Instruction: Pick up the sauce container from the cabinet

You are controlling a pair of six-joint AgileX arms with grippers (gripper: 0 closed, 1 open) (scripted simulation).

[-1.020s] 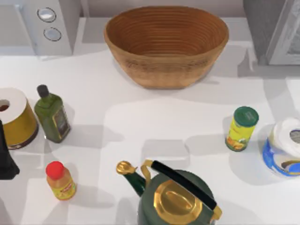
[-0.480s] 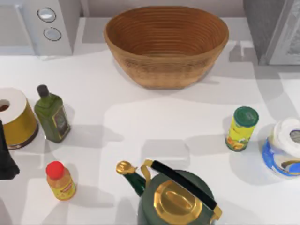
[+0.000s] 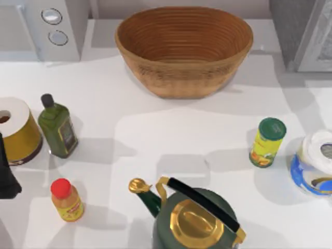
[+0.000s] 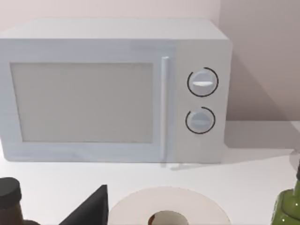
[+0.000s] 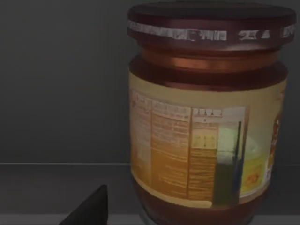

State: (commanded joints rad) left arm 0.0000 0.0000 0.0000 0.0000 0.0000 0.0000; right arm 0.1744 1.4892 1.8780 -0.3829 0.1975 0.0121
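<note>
A woven basket (image 3: 184, 49) sits at the worktop's (image 3: 129, 135) far edge, a green kettle (image 3: 194, 218) at its near edge, a green-lidded can (image 3: 267, 141) toward the right edge.

Arm shadow on table (image 3: 290, 98) by cabinet (image 3: 303, 33), top view's right rear, has shrunk.

Top view bright, even light on white worktop (image 3: 155, 129). Soft grey shadows fall to right of olive oil bottle (image 3: 58, 129) and left of green-lidded can (image 3: 267, 141); broad pale shadow patches cross worktop centre. Gold kettle lid (image 3: 194, 224) carries mild sheen. Left wrist view well lit, microwave (image 4: 112, 89) casts faint shadow at its base. Right wrist view dim, grey surroundings murky; sauce container (image 5: 206, 112) close, lid rim catches pale highlights.
</note>
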